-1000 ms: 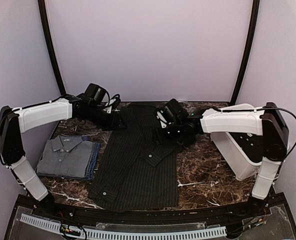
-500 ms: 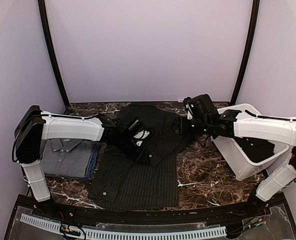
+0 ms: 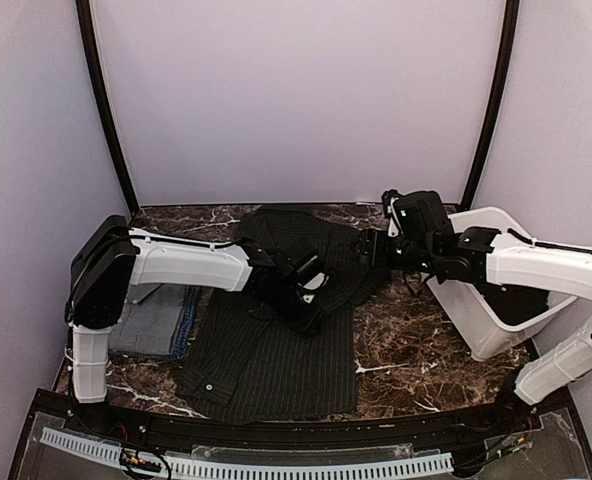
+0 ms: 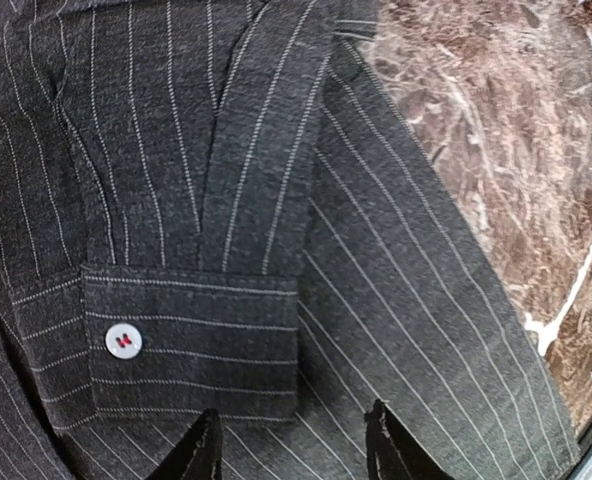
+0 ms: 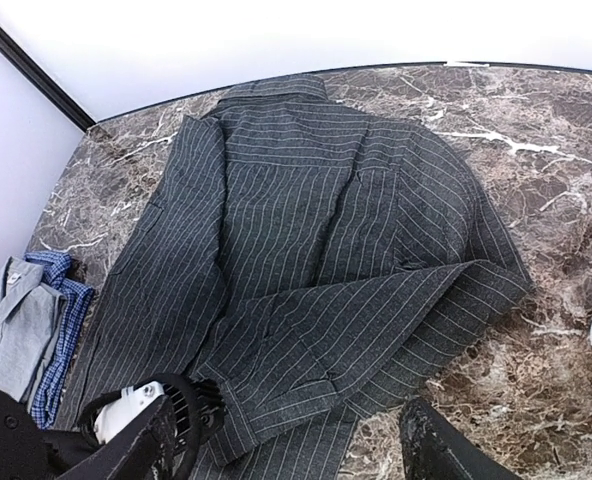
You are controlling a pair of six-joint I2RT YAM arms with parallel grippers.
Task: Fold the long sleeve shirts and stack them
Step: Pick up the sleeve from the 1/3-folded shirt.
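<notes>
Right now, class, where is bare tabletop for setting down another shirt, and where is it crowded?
Free: brown marble between the spread charcoal pinstriped shirt and the white plastic tub; also the back-left corner. Crowded: the left side, with the folded grey shirt and blue shirt under the left arm.

Charcoal pinstriped shirt (image 3: 276, 360) spread at centre, sleeve folded across; grey shirt (image 3: 144, 325) atop blue shirt (image 3: 186, 318), left.

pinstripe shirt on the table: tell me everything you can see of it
The pinstripe shirt is charcoal woven cloth with fine pale stripes, lying flat on the marble table, collar toward the back wall. One sleeve is folded across the front; its cuff shows a pale button. The left claw hangs open at that cuff; contact unclear.
</notes>
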